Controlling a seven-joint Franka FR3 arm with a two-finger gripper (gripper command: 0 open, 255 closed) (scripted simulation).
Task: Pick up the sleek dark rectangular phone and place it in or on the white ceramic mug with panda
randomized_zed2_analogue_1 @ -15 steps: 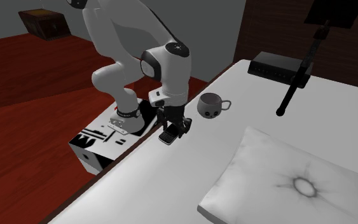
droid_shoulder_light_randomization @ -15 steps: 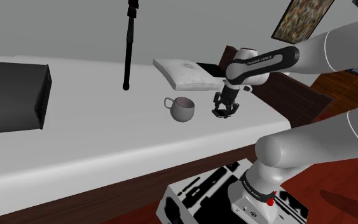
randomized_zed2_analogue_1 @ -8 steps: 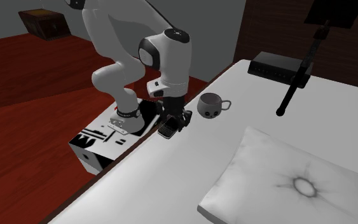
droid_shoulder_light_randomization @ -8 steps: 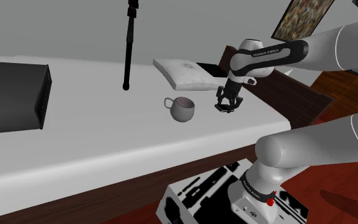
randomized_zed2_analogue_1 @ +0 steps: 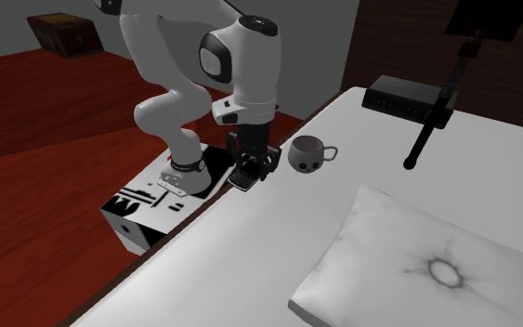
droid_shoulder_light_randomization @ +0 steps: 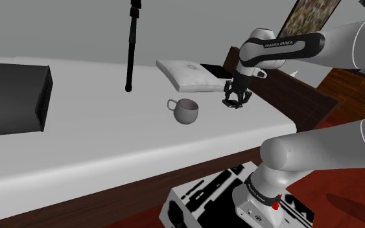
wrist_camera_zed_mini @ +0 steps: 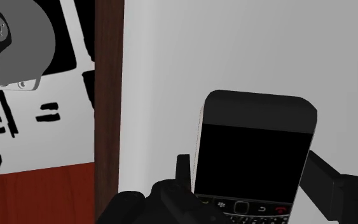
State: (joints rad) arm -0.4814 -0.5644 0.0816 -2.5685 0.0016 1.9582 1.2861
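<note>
A dark rectangular phone (wrist_camera_zed_mini: 254, 153) with a black screen and a small keypad is clasped between my two black fingers (wrist_camera_zed_mini: 184, 173). My gripper (droid_shoulder_light_randomization: 236, 102) is shut on the phone (droid_shoulder_light_randomization: 234, 104) and holds it in the air, a little above the white surface near its edge. The white mug (droid_shoulder_light_randomization: 187, 111) stands upright to the shoulder view's left of the gripper, its handle pointing away from it. In the second exterior view the gripper (randomized_zed2_analogue_1: 246, 176) hangs just left of the mug (randomized_zed2_analogue_1: 307, 154), whose side shows dark panda marks.
A white pillow (randomized_zed2_analogue_1: 417, 265) lies on the white surface beyond the mug. A black box (droid_shoulder_light_randomization: 12, 97) sits at the far end, with a black pole (droid_shoulder_light_randomization: 132, 45) standing near it. The surface's dark wooden edge (wrist_camera_zed_mini: 107, 95) runs close by, with the stand (randomized_zed2_analogue_1: 157, 200) and red floor below.
The gripper has risen with the phone clasped in it, moving up and back in the shoulder view. The mug has not moved.
</note>
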